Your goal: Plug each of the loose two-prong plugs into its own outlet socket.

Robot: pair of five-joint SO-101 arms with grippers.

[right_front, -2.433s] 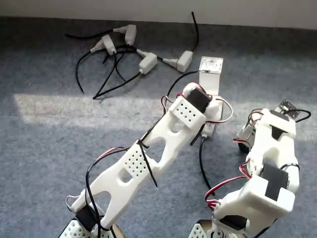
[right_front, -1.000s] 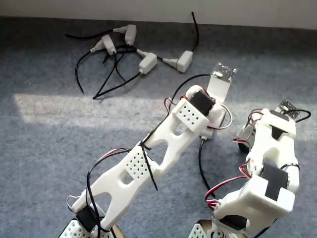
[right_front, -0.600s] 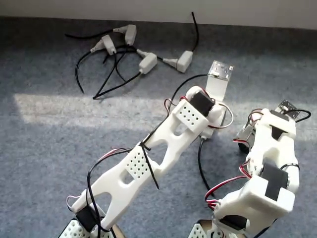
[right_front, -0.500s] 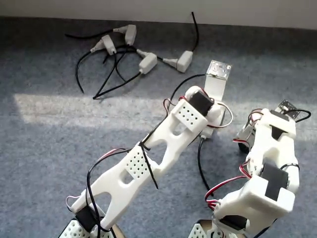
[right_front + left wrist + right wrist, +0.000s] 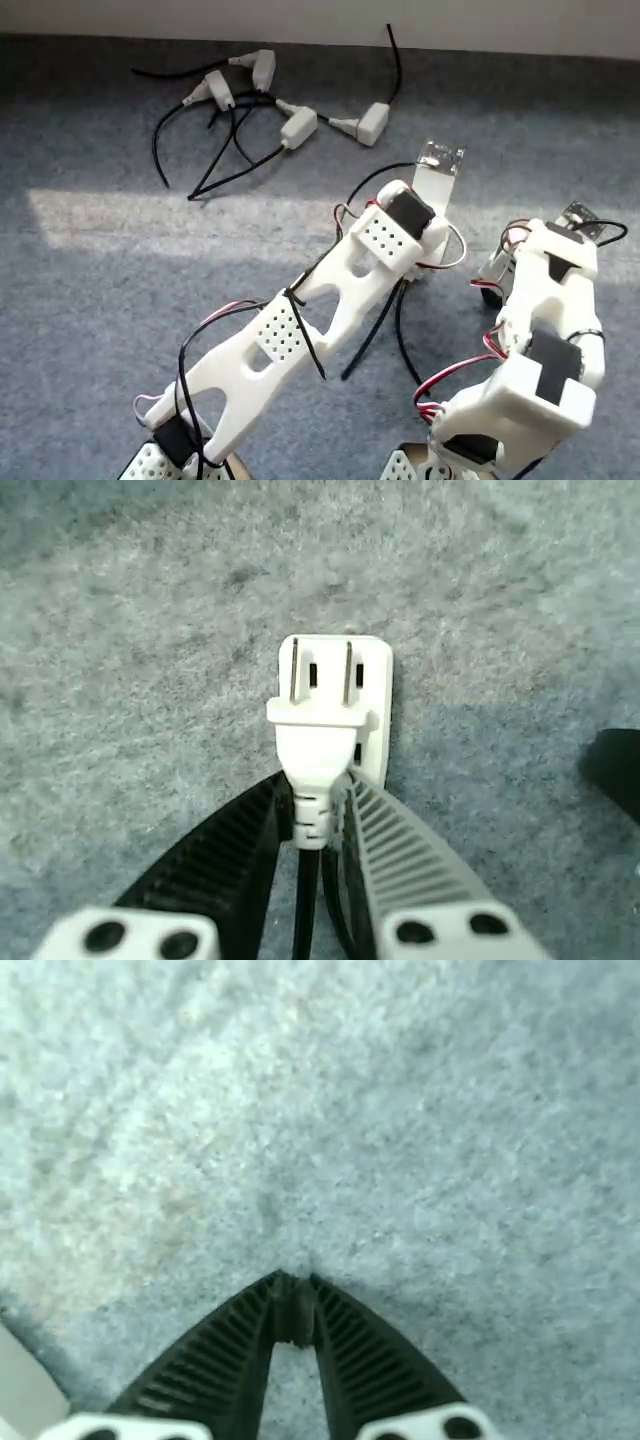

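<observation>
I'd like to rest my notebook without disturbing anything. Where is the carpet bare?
The widest bare stretch of grey carpet lies between the tangle of white plugs and black cords and the long white left arm. The far right corner is bare too. Crowded: the middle, where the left hand holds a white two-prong plug, and the gap between the arms.

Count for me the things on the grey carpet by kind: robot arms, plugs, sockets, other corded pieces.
White robot arms: 2
White two-prong plug, held in the left gripper: 1
White outlet socket block by that plug: 1
White plastic corded blocks in the far group: 4
Total: 8
</observation>
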